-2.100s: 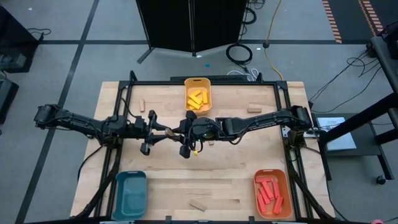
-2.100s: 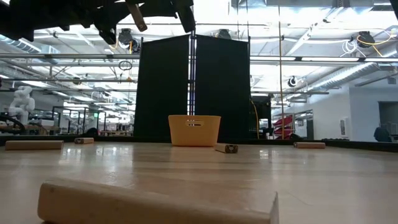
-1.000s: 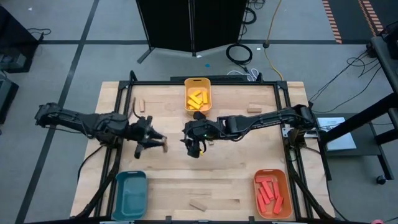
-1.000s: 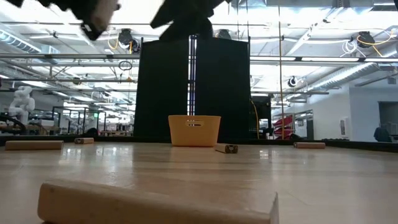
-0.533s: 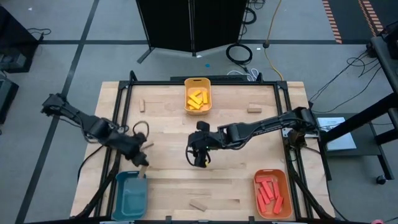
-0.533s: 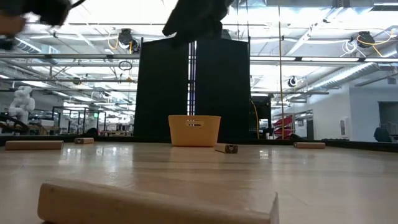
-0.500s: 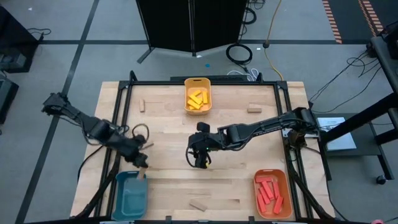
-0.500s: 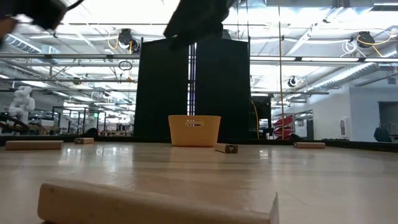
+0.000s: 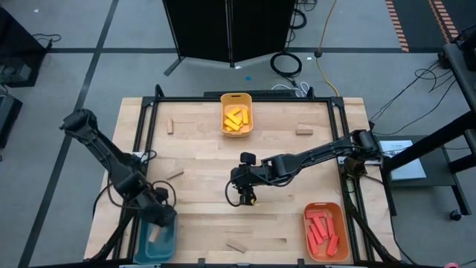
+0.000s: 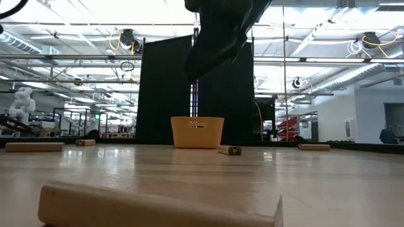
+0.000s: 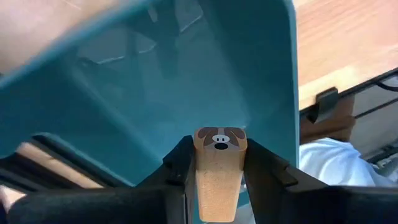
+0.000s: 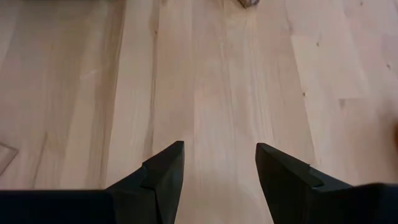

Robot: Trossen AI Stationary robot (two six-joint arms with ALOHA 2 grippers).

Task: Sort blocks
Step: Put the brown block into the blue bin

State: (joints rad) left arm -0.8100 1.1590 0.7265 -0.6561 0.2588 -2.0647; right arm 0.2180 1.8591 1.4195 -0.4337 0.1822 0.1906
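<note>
Since a couple seconds back, both arms split from their meeting at mid-table: the left gripper point(image 9: 158, 223) swung out and down to the teal tray point(image 9: 141, 242) at the near-left corner, carrying a tan block point(image 11: 218, 171) along. It hangs over the tray now, fingers point(image 11: 179, 163) clamped on the block, which points down into the tray, with a little dog face on its end.

On the bare wood there's a tan block point(image 9: 174, 176) lying just above the tray, another point(image 9: 169, 125) near the far-left corner, and one point(image 9: 239, 245) at the near edge, the big blurry bar up close in the low view.

Middle: the yellow tray point(image 9: 236, 105) at the far edge holds yellow blocks point(image 9: 236, 118).

Right gripper point(image 9: 243, 198) slid nearer, sits mid-table, fingers point(image 12: 166, 167) apart with nothing between, just bare table point(image 12: 211, 81) under them.

Further right, a tan block point(image 9: 303, 131) lies far-right, and the orange tray point(image 9: 310, 216) at near right has the red blocks point(image 9: 323, 231).
</note>
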